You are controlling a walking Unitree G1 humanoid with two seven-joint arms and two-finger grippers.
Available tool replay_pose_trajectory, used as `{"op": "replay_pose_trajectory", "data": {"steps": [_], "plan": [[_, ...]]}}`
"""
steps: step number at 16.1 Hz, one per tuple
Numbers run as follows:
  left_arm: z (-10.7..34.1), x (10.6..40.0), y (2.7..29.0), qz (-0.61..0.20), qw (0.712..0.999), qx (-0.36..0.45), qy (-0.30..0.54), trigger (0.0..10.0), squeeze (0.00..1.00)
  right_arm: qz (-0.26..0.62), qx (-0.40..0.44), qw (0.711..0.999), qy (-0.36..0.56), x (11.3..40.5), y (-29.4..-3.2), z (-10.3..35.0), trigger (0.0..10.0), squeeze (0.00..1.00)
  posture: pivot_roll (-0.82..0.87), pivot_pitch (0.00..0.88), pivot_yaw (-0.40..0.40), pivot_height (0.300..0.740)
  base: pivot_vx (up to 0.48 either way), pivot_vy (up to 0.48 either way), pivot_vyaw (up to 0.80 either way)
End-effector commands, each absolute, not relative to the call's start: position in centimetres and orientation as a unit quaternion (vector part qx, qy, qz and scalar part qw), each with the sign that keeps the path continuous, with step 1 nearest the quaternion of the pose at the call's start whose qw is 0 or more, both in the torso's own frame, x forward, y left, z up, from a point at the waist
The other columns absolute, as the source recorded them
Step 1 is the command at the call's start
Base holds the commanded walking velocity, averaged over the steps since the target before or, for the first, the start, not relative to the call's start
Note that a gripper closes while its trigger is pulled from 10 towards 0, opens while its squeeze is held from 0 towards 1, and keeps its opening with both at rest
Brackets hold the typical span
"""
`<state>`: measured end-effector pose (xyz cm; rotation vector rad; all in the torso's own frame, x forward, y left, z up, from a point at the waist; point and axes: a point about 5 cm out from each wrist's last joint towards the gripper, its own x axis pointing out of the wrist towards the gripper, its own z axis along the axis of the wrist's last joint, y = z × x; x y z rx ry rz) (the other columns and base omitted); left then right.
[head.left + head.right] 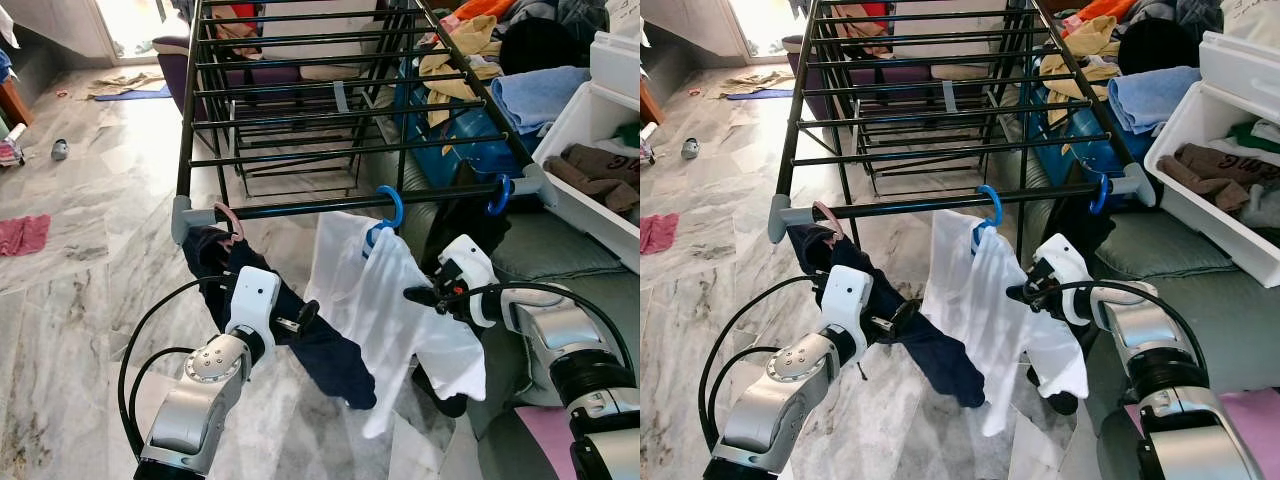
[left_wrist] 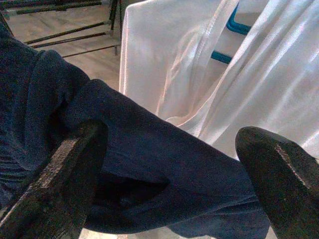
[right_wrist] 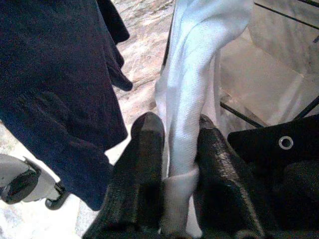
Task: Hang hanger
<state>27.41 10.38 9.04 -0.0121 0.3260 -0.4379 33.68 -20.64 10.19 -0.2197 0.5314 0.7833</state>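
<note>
A blue hanger [image 1: 388, 213] hooks over the front rail [image 1: 300, 207] of the black drying rack and carries a white shirt [image 1: 375, 300]. My right gripper [image 1: 415, 296] is shut on a fold of that shirt, which is pinched between the fingers [image 3: 144, 164] in the right wrist view. To the left, a pink hanger [image 1: 232, 220] on the same rail holds a navy garment [image 1: 330, 355]. My left gripper [image 1: 303, 318] is open against the navy cloth [image 2: 149, 164], its fingertips [image 2: 75, 164] spread wide. A second blue hanger [image 1: 500, 195] with a black garment [image 1: 470, 215] hangs farther right.
White bins [image 1: 590, 120] with folded clothes stand at the right above a grey cushion [image 1: 550, 255]. A heap of clothes [image 1: 500, 50] lies behind the rack. A red cloth [image 1: 22, 235] and other items lie on the marble floor at the left.
</note>
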Motion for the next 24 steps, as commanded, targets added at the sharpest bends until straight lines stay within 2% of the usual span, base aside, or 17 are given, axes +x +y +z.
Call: {"op": "replay_pose_trajectory", "data": {"steps": [1, 5, 10, 12, 13, 16, 17, 18, 19, 21, 24], "plan": [[8.7, 27.3, 10.4, -0.217, 0.961, 0.000, 0.172, 10.0, 0.00, 0.381, -0.110, 0.881, 0.258, 33.8, -20.6, 10.2, 0.0, 0.00, -0.06, 0.067, -0.024, 0.740, 0.000, 0.000, 0.00], [8.7, 27.3, 10.4, -0.217, 0.961, 0.001, 0.174, 10.0, 0.00, 0.372, -0.104, 0.891, 0.240, 34.3, -20.4, 10.7, 0.0, 0.00, -0.05, 0.067, -0.024, 0.740, 0.000, 0.000, 0.00], [8.6, 27.3, 10.4, -0.217, 0.960, 0.001, 0.175, 10.0, 0.00, 0.337, -0.089, 0.916, 0.199, 35.0, -19.9, 11.7, 0.0, 0.00, -0.06, 0.068, -0.028, 0.740, 0.000, 0.000, 0.00], [8.6, 27.3, 10.4, -0.212, 0.962, -0.001, 0.173, 10.0, 0.00, 0.278, -0.092, 0.942, 0.165, 35.0, -19.5, 11.7, 0.0, 0.00, -0.06, 0.069, -0.032, 0.740, 0.000, 0.000, 0.00], [8.6, 27.2, 10.5, -0.210, 0.962, -0.003, 0.172, 10.0, 0.00, 0.241, -0.090, 0.957, 0.132, 34.2, -18.8, 11.6, 0.0, 0.00, -0.06, 0.069, -0.033, 0.740, 0.000, 0.000, 0.00], [8.5, 27.2, 10.4, -0.213, 0.962, 0.002, 0.173, 10.0, 0.00, 0.204, -0.045, 0.970, 0.121, 31.8, -17.2, 10.4, 0.0, 0.00, -0.07, 0.062, -0.027, 0.740, 0.000, 0.000, 0.00], [8.5, 27.2, 10.4, -0.213, 0.962, 0.002, 0.171, 10.0, 0.00, 0.200, -0.037, 0.972, 0.120, 30.8, -16.8, 9.9, 0.8, 0.00, -0.07, 0.061, -0.027, 0.740, 0.000, 0.000, 0.00], [8.5, 27.3, 10.4, -0.213, 0.962, 0.002, 0.170, 10.0, 0.00, 0.198, -0.037, 0.972, 0.120, 30.6, -16.7, 9.8, 0.8, 0.00, -0.07, 0.061, -0.027, 0.740, 0.000, 0.000, 0.00], [8.7, 27.5, 10.7, -0.195, 0.968, -0.001, 0.158, 10.0, 0.00, 0.192, -0.024, 0.972, 0.129, 29.6, -16.4, 9.2, 10.0, 0.00, -0.07, 0.047, -0.027, 0.740, 0.000, 0.000, 0.00], [8.8, 27.6, 11.3, -0.174, 0.974, -0.003, 0.146, 10.0, 0.00, 0.182, -0.012, 0.974, 0.134, 27.5, -15.3, 8.7, 10.0, 0.00, -0.07, 0.025, -0.027, 0.740, 0.000, 0.000, 0.00], [9.0, 27.8, 11.2, -0.183, 0.974, 0.003, 0.132, 10.0, 0.00, 0.127, -0.031, 0.985, 0.116, 26.7, -15.4, 8.2, 10.0, 0.00, -0.06, 0.000, -0.023, 0.740, 0.000, 0.000, 0.00]]}}
